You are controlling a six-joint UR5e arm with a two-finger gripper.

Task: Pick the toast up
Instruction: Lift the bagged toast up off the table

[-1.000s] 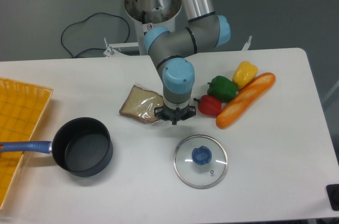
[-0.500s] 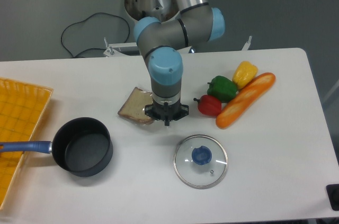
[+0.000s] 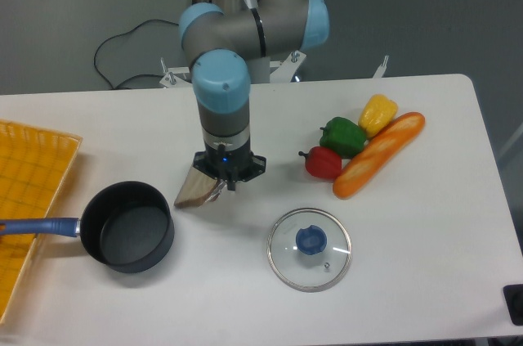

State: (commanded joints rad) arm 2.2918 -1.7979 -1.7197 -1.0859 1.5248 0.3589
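Observation:
The toast [image 3: 194,190], a brown slice in clear wrap, hangs tilted from under my gripper [image 3: 222,186], just right of the pot. Its left corner points down toward the table. The gripper points straight down and is shut on the toast's right edge. The wrist body hides most of the fingers from this camera.
A black pot [image 3: 129,225] with a blue handle stands close to the toast's left. A glass lid [image 3: 310,249] lies front centre. At the right lie red [image 3: 323,163], green [image 3: 343,135] and yellow [image 3: 378,112] peppers and an orange baguette [image 3: 380,154]. A yellow tray [image 3: 29,190] fills the left edge.
The gripper has moved left, from beside the red pepper to near the pot. The toast went left with it and now hangs tilted instead of lying flat.

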